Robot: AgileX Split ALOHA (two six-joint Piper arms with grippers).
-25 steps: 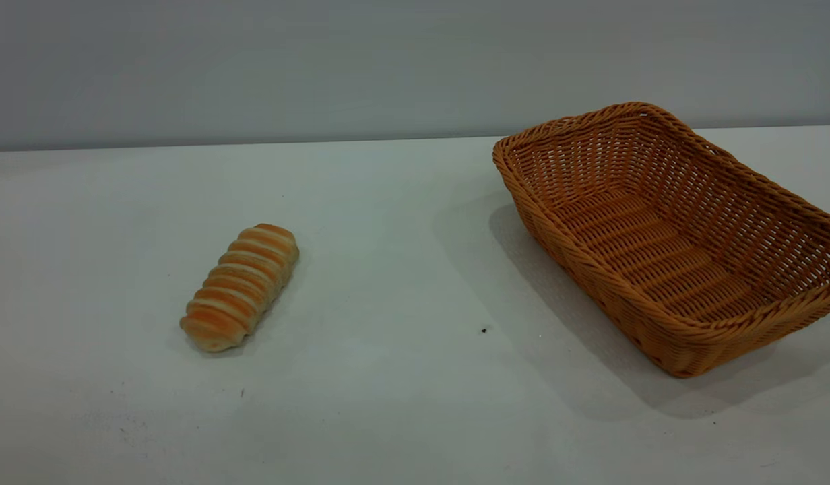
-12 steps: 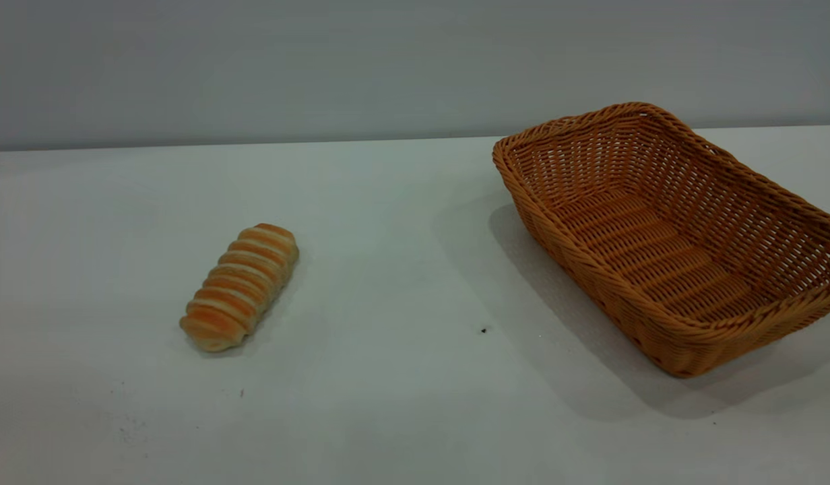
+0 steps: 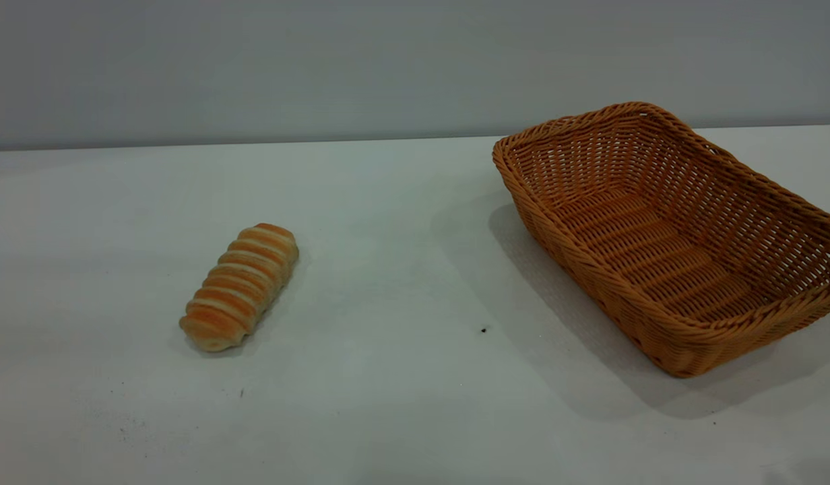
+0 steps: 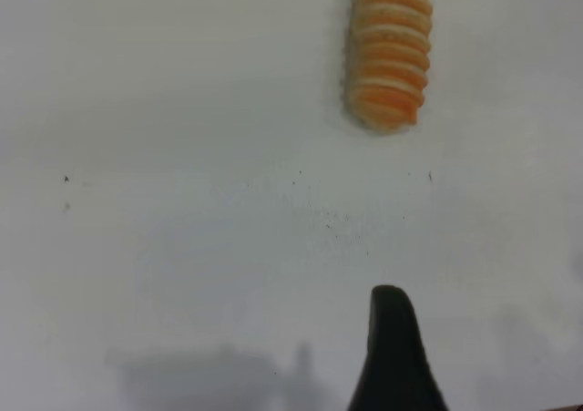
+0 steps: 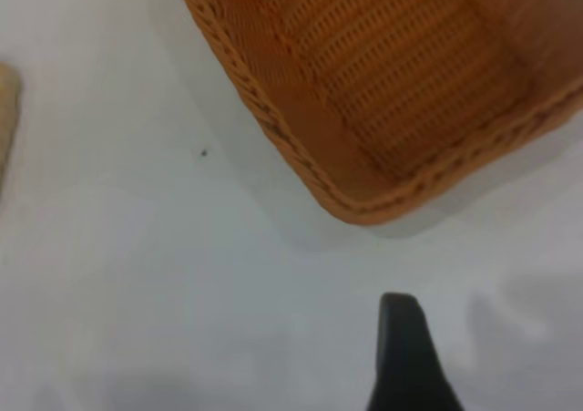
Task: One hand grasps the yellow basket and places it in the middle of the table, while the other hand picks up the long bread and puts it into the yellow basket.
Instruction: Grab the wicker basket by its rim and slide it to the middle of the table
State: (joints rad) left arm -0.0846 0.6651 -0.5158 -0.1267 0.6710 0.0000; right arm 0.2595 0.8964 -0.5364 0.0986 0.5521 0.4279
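Approach stage: bread [image 3: 240, 287] at frame left and basket [image 3: 664, 232] at right lie untouched on the bench [image 3: 401, 377]; both end effectors are empty, though whether either is open cannot be told; the basket must be grasped next.

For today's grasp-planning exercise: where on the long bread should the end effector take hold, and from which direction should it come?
Grip the bread across its narrow middle, coming straight down from above. It lies flat on the table, with open space all around and the basket far to its right. The long sides are roughly parallel, so fingers closing across the width would probably seat in the ridges; gripping lengthwise would likely be too wide.
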